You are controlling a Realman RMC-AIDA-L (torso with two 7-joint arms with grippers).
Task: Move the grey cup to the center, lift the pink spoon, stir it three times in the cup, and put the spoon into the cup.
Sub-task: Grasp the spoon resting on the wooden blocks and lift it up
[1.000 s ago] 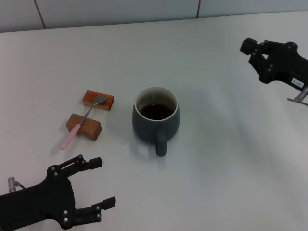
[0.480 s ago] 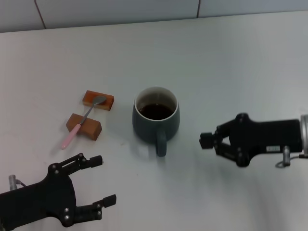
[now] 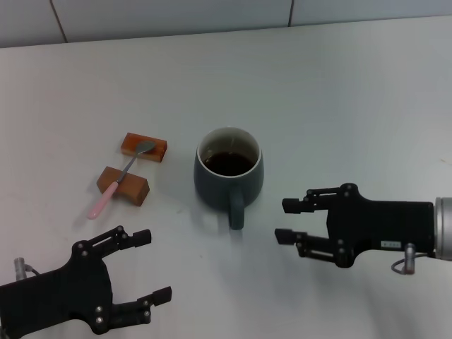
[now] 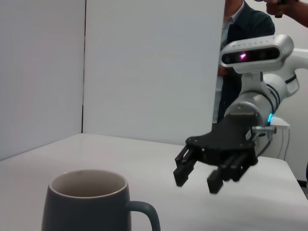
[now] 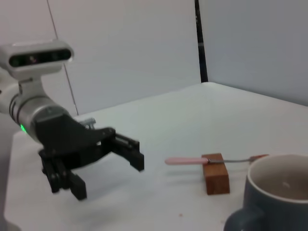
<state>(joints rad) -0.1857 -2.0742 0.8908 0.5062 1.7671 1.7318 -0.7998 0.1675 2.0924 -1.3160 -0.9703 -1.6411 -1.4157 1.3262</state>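
The grey cup (image 3: 229, 175) stands mid-table with dark liquid inside and its handle turned toward me. The pink spoon (image 3: 119, 179) lies across two brown blocks to the cup's left, silver bowl on the far block. My right gripper (image 3: 286, 220) hovers open just right of the cup's handle, fingers aimed at it and touching nothing. My left gripper (image 3: 154, 266) rests open at the table's near left, short of the spoon. The left wrist view shows the cup (image 4: 86, 204) and the right gripper (image 4: 197, 182). The right wrist view shows the cup (image 5: 279, 192), the spoon (image 5: 187, 160) and the left gripper (image 5: 108, 178).
Two brown blocks, far (image 3: 144, 147) and near (image 3: 124, 185), hold the spoon up off the white table (image 3: 339, 106). A tiled wall edge (image 3: 212, 14) runs along the back. A person stands behind the robot in the left wrist view.
My right arm swung from the far right of the table down to beside the cup's handle, and its fingers now point at the cup, spread apart. The left arm, cup and spoon stayed put.
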